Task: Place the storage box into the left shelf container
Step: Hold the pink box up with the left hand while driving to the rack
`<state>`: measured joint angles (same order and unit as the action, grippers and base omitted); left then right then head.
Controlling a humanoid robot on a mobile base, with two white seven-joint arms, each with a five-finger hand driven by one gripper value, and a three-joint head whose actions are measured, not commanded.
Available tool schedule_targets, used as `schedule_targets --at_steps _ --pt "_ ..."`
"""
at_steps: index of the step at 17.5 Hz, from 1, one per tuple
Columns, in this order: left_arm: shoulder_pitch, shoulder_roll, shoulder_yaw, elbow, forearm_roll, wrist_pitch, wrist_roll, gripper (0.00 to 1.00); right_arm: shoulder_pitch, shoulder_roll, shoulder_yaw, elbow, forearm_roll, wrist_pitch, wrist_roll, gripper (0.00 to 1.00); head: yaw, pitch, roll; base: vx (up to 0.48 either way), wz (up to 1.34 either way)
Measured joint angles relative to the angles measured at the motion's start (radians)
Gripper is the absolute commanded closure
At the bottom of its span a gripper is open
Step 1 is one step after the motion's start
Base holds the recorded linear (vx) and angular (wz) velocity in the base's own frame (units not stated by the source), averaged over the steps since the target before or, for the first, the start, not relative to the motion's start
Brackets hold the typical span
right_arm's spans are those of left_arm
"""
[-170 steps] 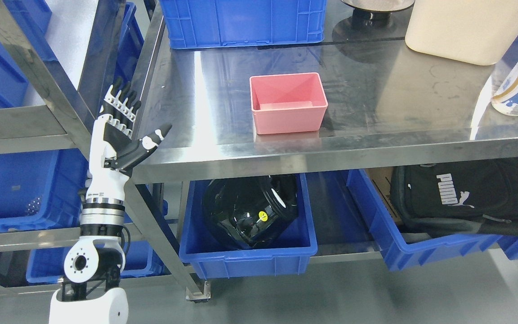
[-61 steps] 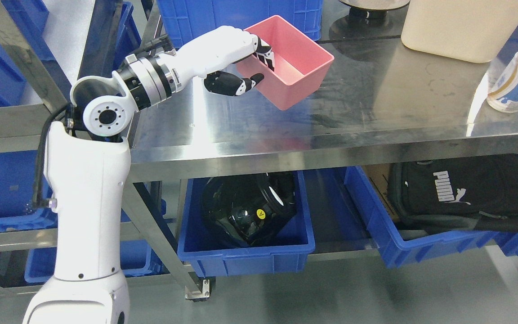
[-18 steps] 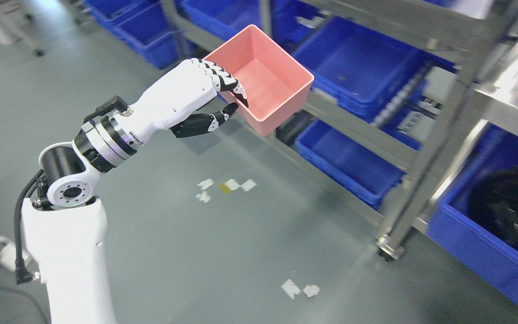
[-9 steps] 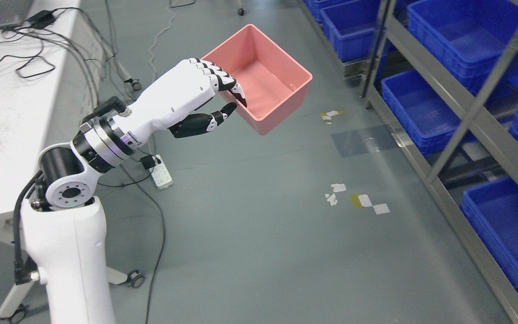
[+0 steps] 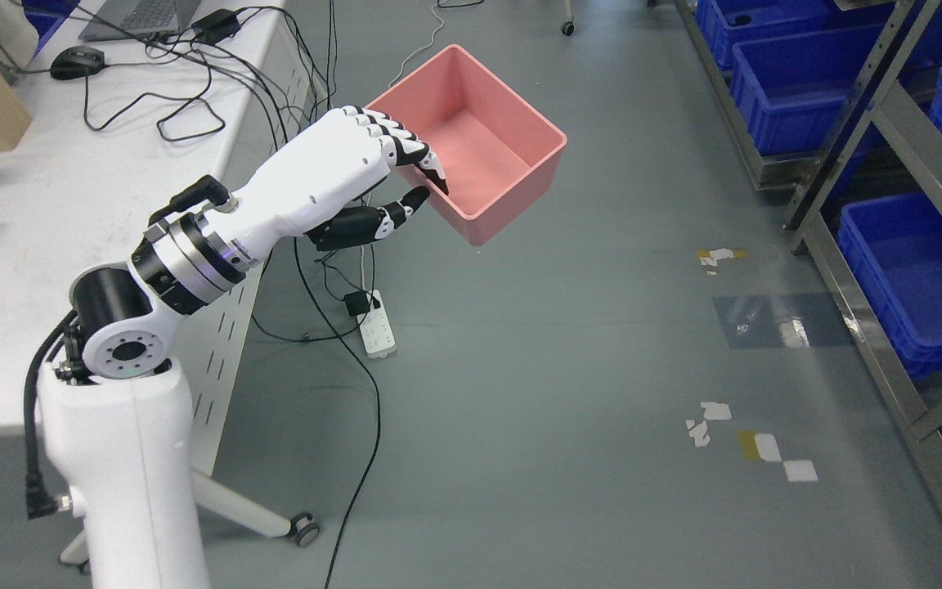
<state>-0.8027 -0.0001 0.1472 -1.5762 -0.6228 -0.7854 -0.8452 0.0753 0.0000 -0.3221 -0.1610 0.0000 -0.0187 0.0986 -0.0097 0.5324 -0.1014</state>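
Left hand (image 5: 356,176) — arm raised, forearm angled up from the elbow — pinching the pink storage box's (image 5: 487,155) near wall, fingers inside, thumb outside.

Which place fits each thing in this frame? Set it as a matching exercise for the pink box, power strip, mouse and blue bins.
Things:
1. pink storage box
2. power strip
3. mouse
4. blue bins

Places:
A. on the white table
B. on the rack at right
C. held in the left hand, above the floor
D. on the floor

Pairs: 1-C, 2-D, 3-A, 4-B
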Motion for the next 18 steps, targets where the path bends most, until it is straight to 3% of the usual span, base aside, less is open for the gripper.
schedule_targets --at_steps 7,18 --pt "0.000 0.000 0.002 0.000 0.000 0.000 0.001 0.99 0.000 0.000 0.000 0.000 0.000 0.004 0.000 0.00 0.0000 0.000 0.000 0.626 -0.30" --pt "0.014 0.000 -0.007 0.001 0.002 0.000 0.001 0.99 0.000 0.000 0.000 0.000 0.000 -0.003 0.001 0.00 0.0000 0.000 0.000 0.705 0.14"
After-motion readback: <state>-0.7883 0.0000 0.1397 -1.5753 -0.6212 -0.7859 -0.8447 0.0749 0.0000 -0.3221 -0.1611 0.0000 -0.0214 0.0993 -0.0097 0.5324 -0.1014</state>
